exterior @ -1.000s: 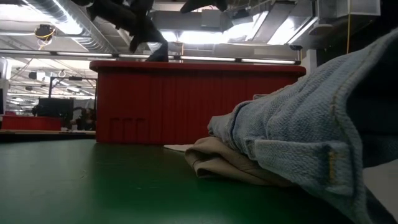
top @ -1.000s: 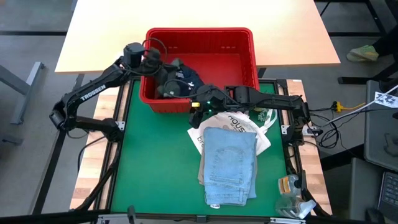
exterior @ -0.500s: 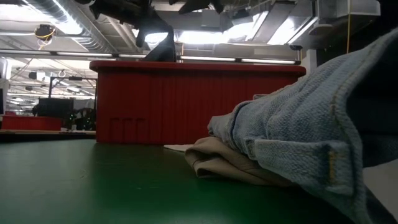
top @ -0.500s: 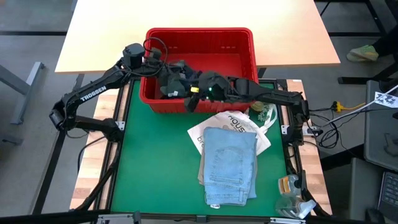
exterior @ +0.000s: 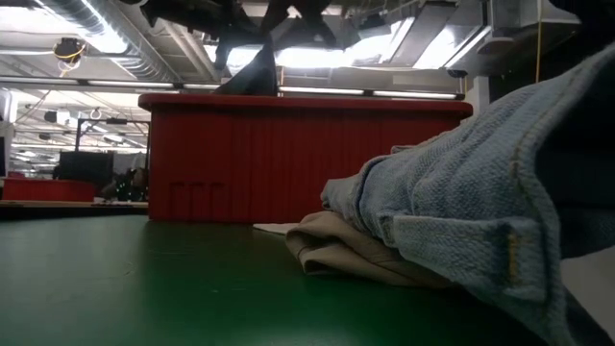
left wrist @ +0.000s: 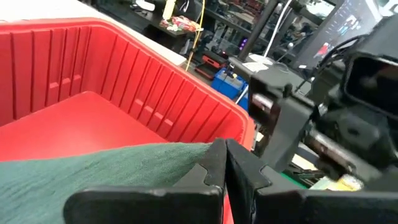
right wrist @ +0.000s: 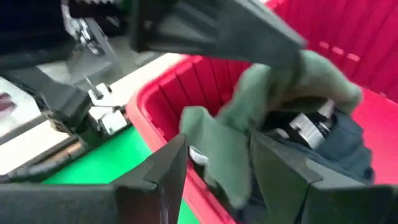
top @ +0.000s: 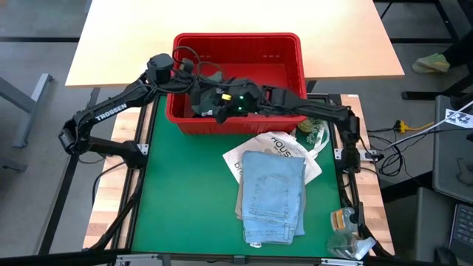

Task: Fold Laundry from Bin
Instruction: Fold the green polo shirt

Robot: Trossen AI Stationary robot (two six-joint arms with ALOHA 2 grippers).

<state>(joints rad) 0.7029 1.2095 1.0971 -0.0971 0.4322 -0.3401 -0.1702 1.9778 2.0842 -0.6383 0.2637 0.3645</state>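
Holding an olive-green garment (right wrist: 249, 118) over the red bin (top: 284, 46): left end effector (left wrist: 225, 163) clamped, right end effector (right wrist: 217, 163) spread.

From down at table height the red bin (exterior: 307, 159) fills the middle – long ribbed wall, thick rim, sitting at the far end of the green mat (exterior: 144, 288). Right up close on the right there's a light blue denim garment (exterior: 480, 211) draped over a beige one (exterior: 351, 250), with a bit of something white (exterior: 274, 229) poking out flat underneath. Dark arm parts (exterior: 231, 19) hang over the bin from above, and a dark piece of cloth (exterior: 258, 75) dangles just above the rim – can't tell who's holding it. Behind is ceiling ducting and lights.
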